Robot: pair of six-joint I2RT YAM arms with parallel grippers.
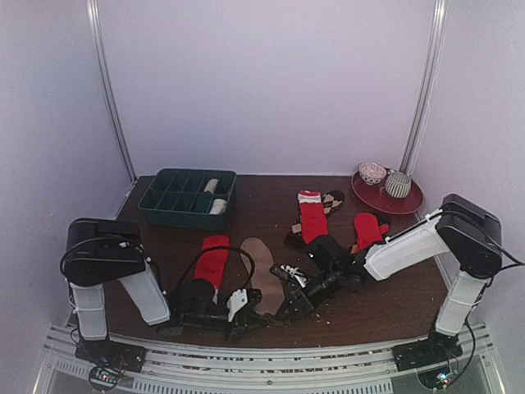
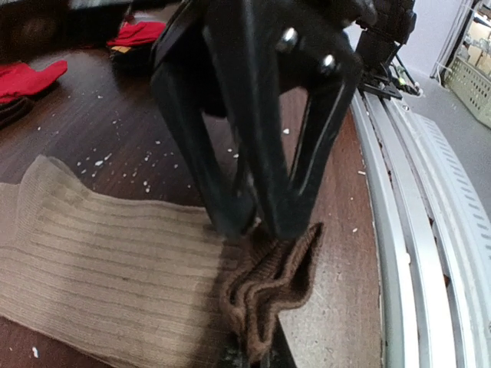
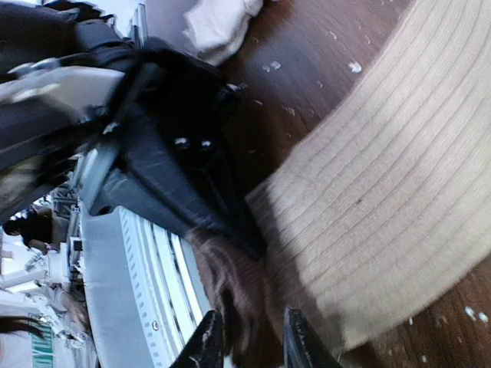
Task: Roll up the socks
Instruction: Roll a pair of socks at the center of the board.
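Closest to the lens in the left wrist view, the left tool (image 2: 257,222) is clamped tight on the bunched, darker brown end of a ribbed tan sock (image 2: 115,268). The pinch is right at the near edge of the dark wooden counter (image 1: 262,201), beside the metal rail (image 2: 414,253). The rest of the tan sock lies flat on the counter, stretching away from the pinch. In the right wrist view, the right tool (image 3: 251,343) has its tips narrowly parted, one on each side of the same brown fold, facing the left tool. From above, both tools meet low at the front centre of the counter. A red sock (image 1: 215,258) lies just left of the tan one. Two more red socks (image 1: 312,220), one with a white end, and a brown diamond-patterned sock (image 1: 333,199) lie farther back, right of centre. A dark green compartment tray (image 1: 168,187) at the back left holds pale rolls (image 1: 215,195). A red plate (image 1: 410,203) at the back right carries two rounded patterned bundles (image 1: 373,172).
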